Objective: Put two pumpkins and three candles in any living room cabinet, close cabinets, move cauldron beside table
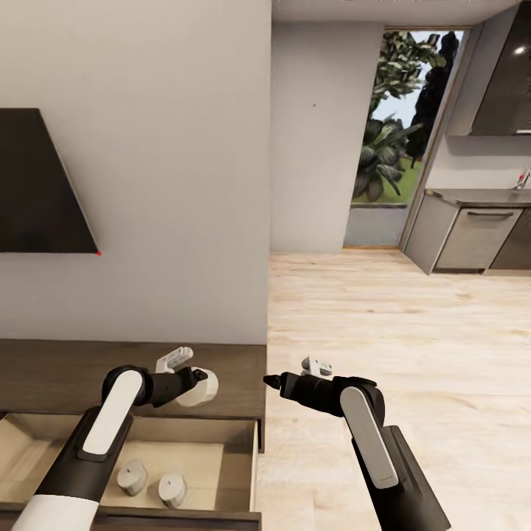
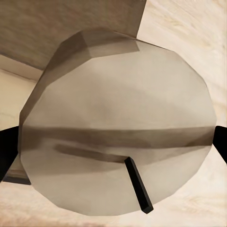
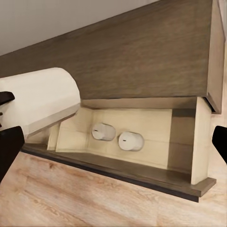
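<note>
Left tool [image 1: 198,385] is clamped on a candle [image 1: 199,389], holding it over the cabinet [image 1: 221,369] top, right at the back edge of the open drawer [image 1: 254,450]. The left wrist view gives the close-up the head cam can't: the candle [image 2: 118,127] is a faceted, short white cylinder with a flat face and a stubby black wick [image 2: 139,184], black fingertips [image 2: 7,151] pressing in from both sides.

Two more candles [image 1: 133,476] [image 1: 172,490] lie side by side in the drawer, below and slightly left of the left tool, close together. The right wrist view shows them better, [image 3: 103,132] and [image 3: 130,141], resting on the pale beige drawer floor near its middle.

Right tool [image 1: 270,381] hangs over the wood floor [image 1: 383,346] just past the cabinet's end, level with the left tool and pointing toward it. Fingers are spread wide apart with nothing between them, so open and empty.

Cabinet is dark brown matte wood grain with a flat top; drawer front matches, the inside is smooth and light. Floor is pale planks. Head cam also picks up a dark TV [image 1: 40,184] on the wall and a grey kitchen tabletop [image 1: 479,196] far beyond the right tool.
</note>
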